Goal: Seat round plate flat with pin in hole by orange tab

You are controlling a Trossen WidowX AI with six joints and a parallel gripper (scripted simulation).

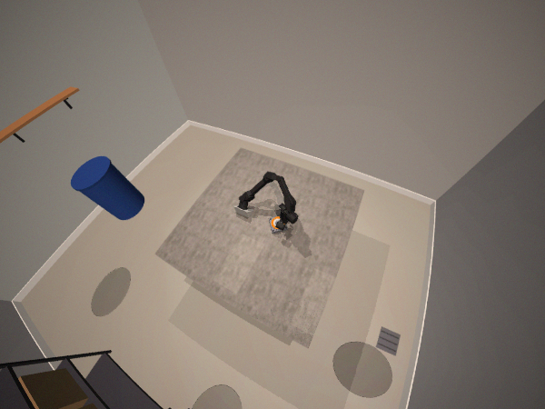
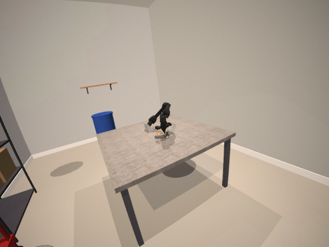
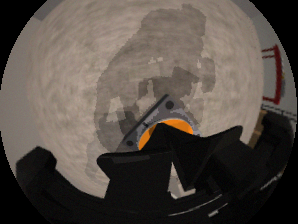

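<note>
The round plate with an orange ring (image 1: pixel 273 222) (image 2: pixel 158 134) (image 3: pixel 181 124) sits over the grey base (image 2: pixel 158 136) (image 3: pixel 156 119). My gripper (image 1: pixel 280 224) (image 2: pixel 164 132) (image 3: pixel 160 125) is shut, with nothing visible between its fingers. Its tips are down at the plate, covering much of it in the wrist view. Whether they touch it cannot be told. The orange tab, the hole beside it and the pin cannot be made out. Whether the plate lies flat or rides up is too small to tell.
The base stands on the table (image 1: pixel 218 245) (image 2: pixel 137 153). The arm's light mount (image 1: pixel 242 211) (image 2: pixel 148 128) stands on the same table. A blue barrel (image 1: pixel 109 188) (image 2: pixel 103 122) and a wall shelf (image 1: pixel 41 111) (image 2: pixel 98 85) are away from the table.
</note>
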